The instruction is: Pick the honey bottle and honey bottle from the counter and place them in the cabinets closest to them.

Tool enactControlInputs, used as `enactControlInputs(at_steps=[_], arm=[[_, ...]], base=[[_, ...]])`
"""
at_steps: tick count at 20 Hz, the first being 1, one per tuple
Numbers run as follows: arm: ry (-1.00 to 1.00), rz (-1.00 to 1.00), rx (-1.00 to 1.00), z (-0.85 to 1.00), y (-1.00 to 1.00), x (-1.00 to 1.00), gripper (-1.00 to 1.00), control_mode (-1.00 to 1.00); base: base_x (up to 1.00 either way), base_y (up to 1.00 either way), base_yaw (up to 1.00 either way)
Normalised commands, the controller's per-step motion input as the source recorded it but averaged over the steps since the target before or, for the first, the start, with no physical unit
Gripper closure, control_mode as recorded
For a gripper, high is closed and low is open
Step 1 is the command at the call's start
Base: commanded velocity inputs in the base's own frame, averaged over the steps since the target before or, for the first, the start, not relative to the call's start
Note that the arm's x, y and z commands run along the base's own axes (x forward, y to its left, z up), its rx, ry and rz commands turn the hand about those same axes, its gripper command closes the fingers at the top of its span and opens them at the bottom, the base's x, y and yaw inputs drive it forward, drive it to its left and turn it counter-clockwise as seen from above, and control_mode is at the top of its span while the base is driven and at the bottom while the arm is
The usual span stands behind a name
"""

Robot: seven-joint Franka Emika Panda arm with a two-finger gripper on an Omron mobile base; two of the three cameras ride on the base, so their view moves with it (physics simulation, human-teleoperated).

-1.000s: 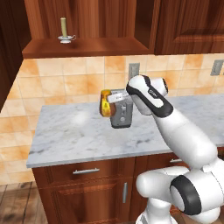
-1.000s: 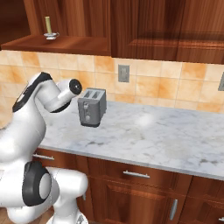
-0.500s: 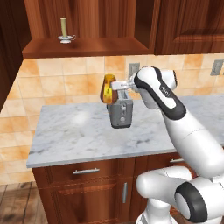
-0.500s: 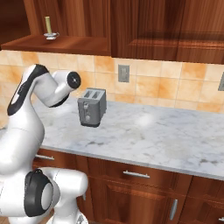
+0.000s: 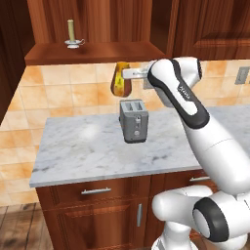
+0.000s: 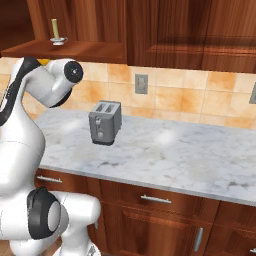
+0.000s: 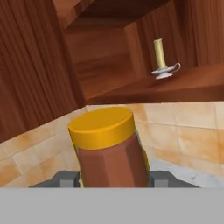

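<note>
My gripper (image 7: 111,177) is shut on a honey bottle (image 7: 109,148), amber-brown with an orange-yellow cap, which stands up between the two dark fingers (image 7: 65,179). In the left base view the honey bottle (image 5: 120,80) hangs tilted in the air above the toaster, just below the front edge of the cabinets' wooden shelf ledge (image 5: 93,51), and the gripper (image 5: 128,74) reaches it from the right. A sliver of the bottle's cap (image 6: 44,61) peeks out behind the arm in the right base view. Ahead of the hand lies the ledge (image 7: 175,87).
A grey toaster (image 5: 133,120) stands on the marble counter (image 5: 88,146) under the bottle. A candle in a white holder (image 5: 72,36) sits on the ledge's left part. Closed panelled wall cabinet doors (image 5: 215,29) hang to the right. Wall outlets (image 6: 141,84) sit on the tiled backsplash.
The arm has lifted the honey bottle from toaster height up to just under the shelf ledge. The grip has stayed on it.
</note>
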Motion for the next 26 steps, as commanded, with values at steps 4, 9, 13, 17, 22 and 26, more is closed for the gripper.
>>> enactControlInputs(at_steps=[4, 9, 13, 17, 22, 26], arm=[[0.0, -0.05, 0.0, 0.74, -0.06, -0.03, 1.0, -1.0], [0.0, -0.13, 0.0, 0.59, -0.21, 0.28, 1.0, -1.0], [-0.01, -0.16, 0.0, 0.65, -0.17, 0.32, 1.0, -1.0], [-0.01, -0.14, 0.0, 0.42, -0.03, 0.28, 1.0, -1.0], [0.0, -0.12, 0.0, -0.08, -0.03, 0.25, 1.0, -1.0], [-0.01, -0.07, 0.0, -0.21, -0.03, 0.43, 1.0, -1.0]], base=[[0.0, 0.0, 0.0], [0.0, 0.0, 0.0], [0.0, 0.0, 0.0], [0.0, 0.0, 0.0], [0.0, 0.0, 0.0], [0.0, 0.0, 0.0]])
